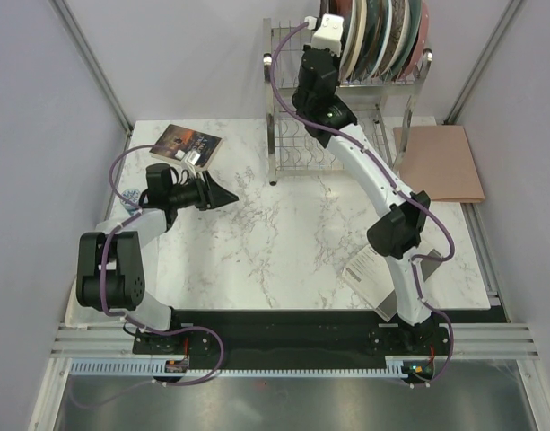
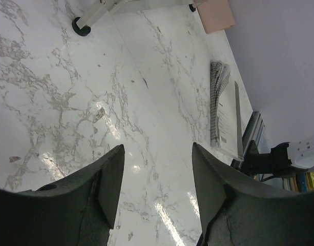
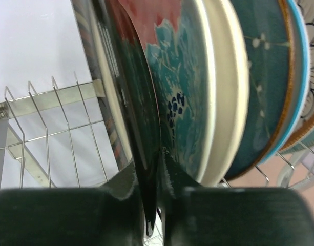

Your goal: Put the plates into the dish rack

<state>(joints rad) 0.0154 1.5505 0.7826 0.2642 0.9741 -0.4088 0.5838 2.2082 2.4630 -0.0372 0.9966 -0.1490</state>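
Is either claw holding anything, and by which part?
The right gripper pinches a dark round ceramic plate by its rim; the left gripper is open, holding nothing.

plates (image 1: 382,36): at least five, exact count unclear | dish rack (image 1: 292,153): one, far edge of table (image 1: 283,242) | book (image 1: 187,144): one, far-left corner | tan folder (image 1: 440,162): one, right edge | grey booklet (image 1: 369,274): one, near-right corner | small cup (image 1: 129,199): one, left edge, mostly hidden
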